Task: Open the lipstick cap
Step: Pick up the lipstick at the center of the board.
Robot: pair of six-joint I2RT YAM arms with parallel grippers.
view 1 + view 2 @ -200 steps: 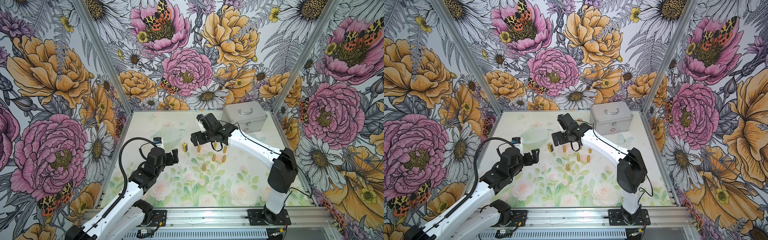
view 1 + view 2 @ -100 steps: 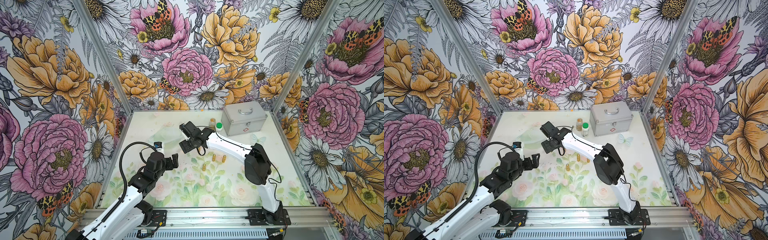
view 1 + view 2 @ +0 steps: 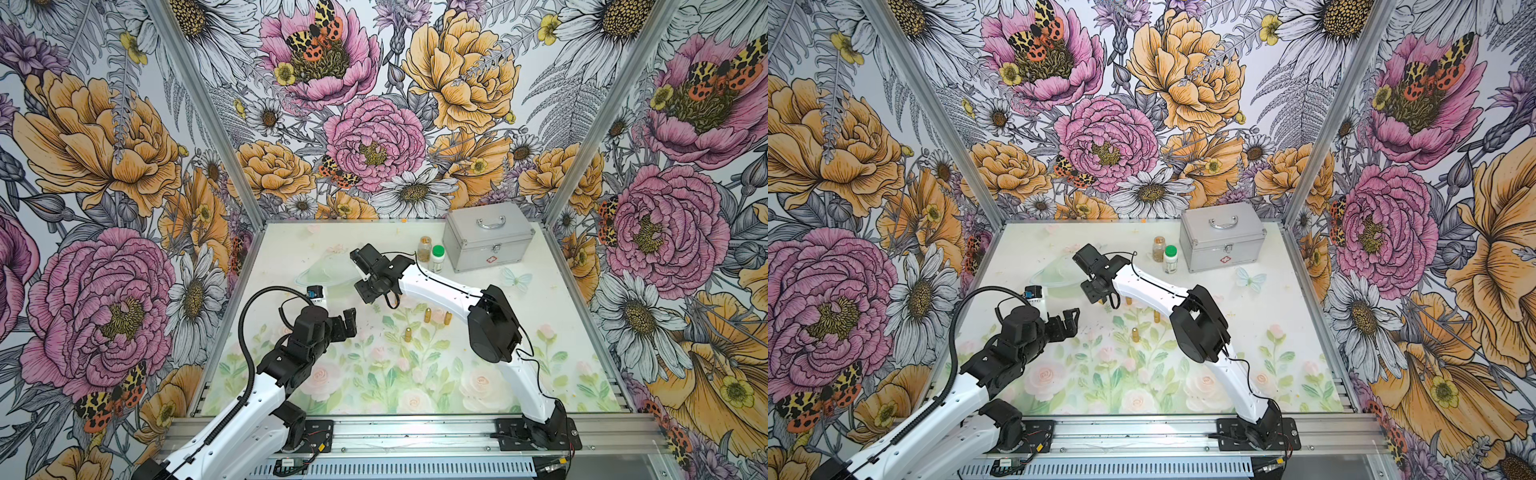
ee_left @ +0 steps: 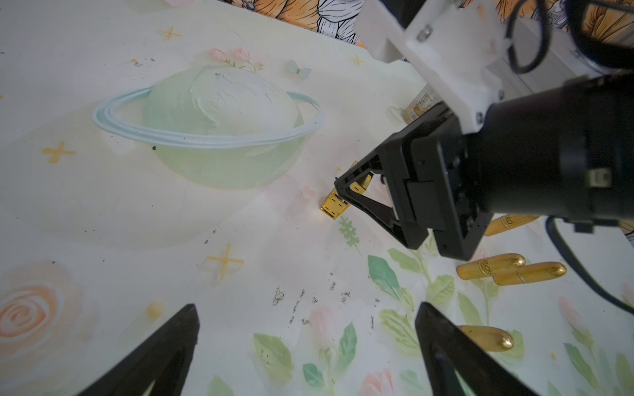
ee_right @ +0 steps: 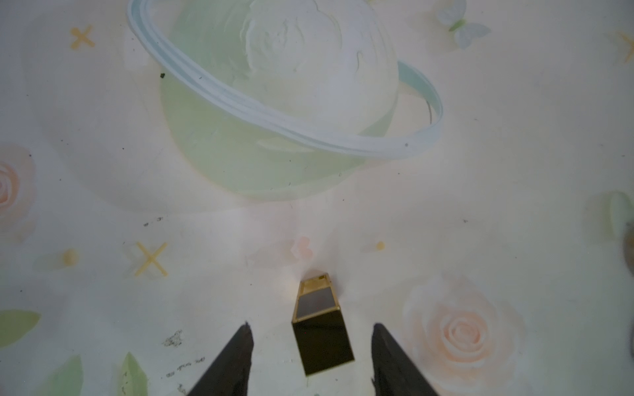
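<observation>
Both jaws of the right gripper (image 5: 311, 327) straddle the square gold lipstick (image 5: 322, 343) at lower centre, part-closed, gaps either side; left gripper (image 4: 307, 308) gapes wide.

Silver case (image 3: 490, 243) is set at back-right of floral mat (image 3: 374, 386) — green-capped bottle (image 3: 437, 259) & amber jar (image 3: 424, 249) are stood just beside it.

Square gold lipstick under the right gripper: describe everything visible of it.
The lipstick is a square tube, shiny gold, seemingly metal, with seams across it, cap on. One end rests on the floral mat; its lean is unclear. It sits between the right gripper's open fingers, a gap showing each side.
</observation>
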